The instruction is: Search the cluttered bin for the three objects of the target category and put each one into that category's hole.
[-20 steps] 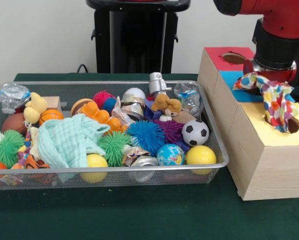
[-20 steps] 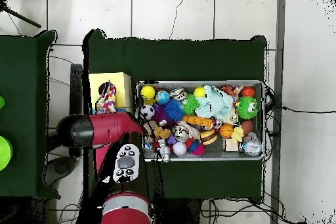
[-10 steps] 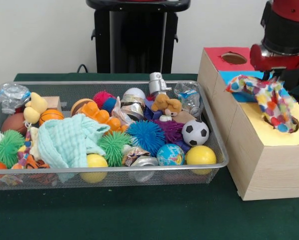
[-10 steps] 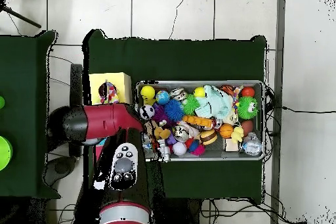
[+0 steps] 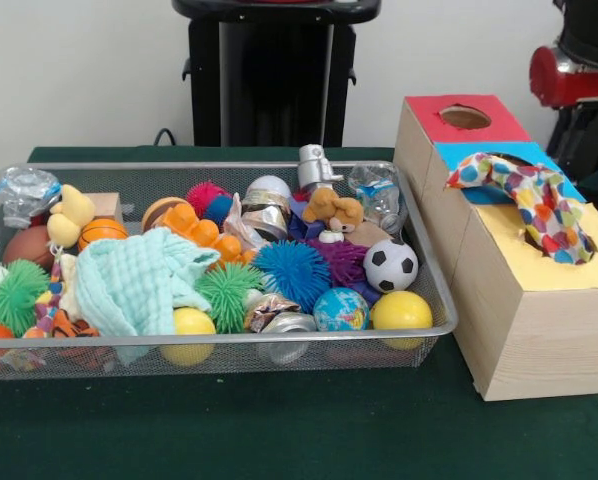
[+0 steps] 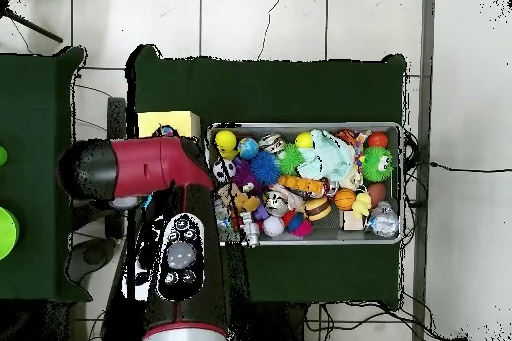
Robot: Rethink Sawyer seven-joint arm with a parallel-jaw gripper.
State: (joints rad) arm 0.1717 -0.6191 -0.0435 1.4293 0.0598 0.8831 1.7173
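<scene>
Front view, read left to right: the bin [image 5: 434, 290] sits on the green table [image 5: 279, 430], crowded with a pale green cloth [image 5: 134, 280], spiky balls, a soccer ball [image 5: 390, 265] and a yellow ball [image 5: 401, 311] near its right rim. Just beside it stands a wooden box [image 5: 524, 330] with red, blue and yellow tops, each pierced by a hole. A spotted cloth [image 5: 529, 195] drapes from the blue section into the yellow hole [image 5: 579, 250], only partly inside; judged unfinished, since it may snag on the rim. The arm [image 5: 574, 70] shows at the upper right, clear of the cloth. The gripper's state cannot be told.
</scene>
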